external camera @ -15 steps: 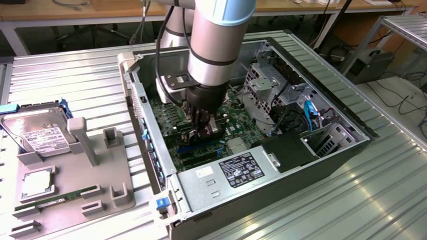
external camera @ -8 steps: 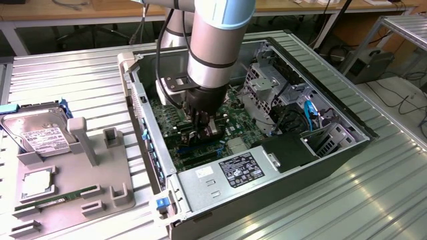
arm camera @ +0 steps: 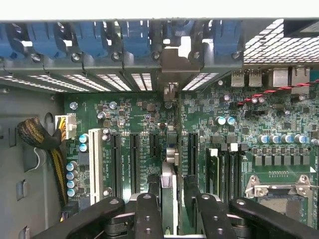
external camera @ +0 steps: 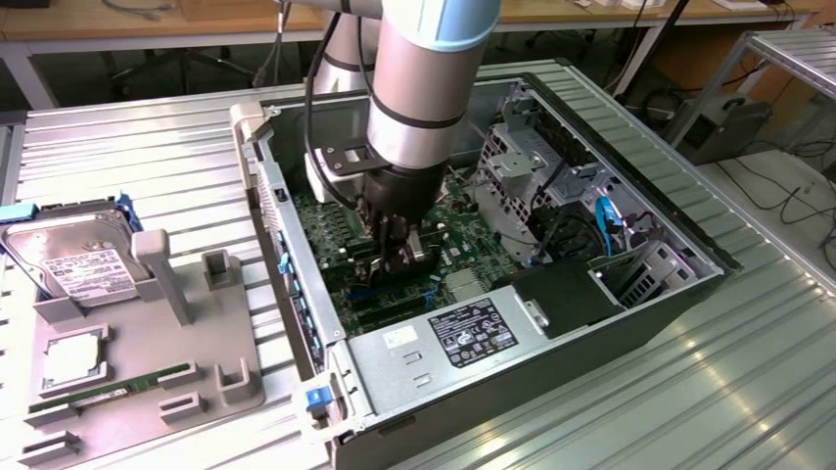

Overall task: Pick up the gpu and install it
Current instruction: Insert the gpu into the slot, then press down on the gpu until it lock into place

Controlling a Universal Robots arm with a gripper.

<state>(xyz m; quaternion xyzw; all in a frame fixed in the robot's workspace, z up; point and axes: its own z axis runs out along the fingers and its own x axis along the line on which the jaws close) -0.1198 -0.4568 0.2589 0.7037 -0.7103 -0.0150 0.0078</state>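
Observation:
The gpu [arm camera: 169, 164] stands edge-on in a motherboard [arm camera: 124, 119] slot, a thin dark card whose silvery bracket [arm camera: 171, 92] reaches the case's rear slot wall. My gripper [arm camera: 173, 186] straddles the card, and the black fingers [arm camera: 152, 199] on each side show a narrow gap to its faces, so it is open. In the exterior view the gripper [external camera: 395, 262] reaches down into the open computer case [external camera: 281, 196] over the green board, with the gpu [external camera: 415, 247] between its fingers.
Blue slot latches [arm camera: 134, 40] line the rear wall. A power supply [external camera: 444, 343] and drive cages [external camera: 523, 166] crowd the case. Outside, at the exterior view's left, a grey fixture [external camera: 131, 352] holds a hard drive [external camera: 78, 259] and a green memory stick [external camera: 112, 392].

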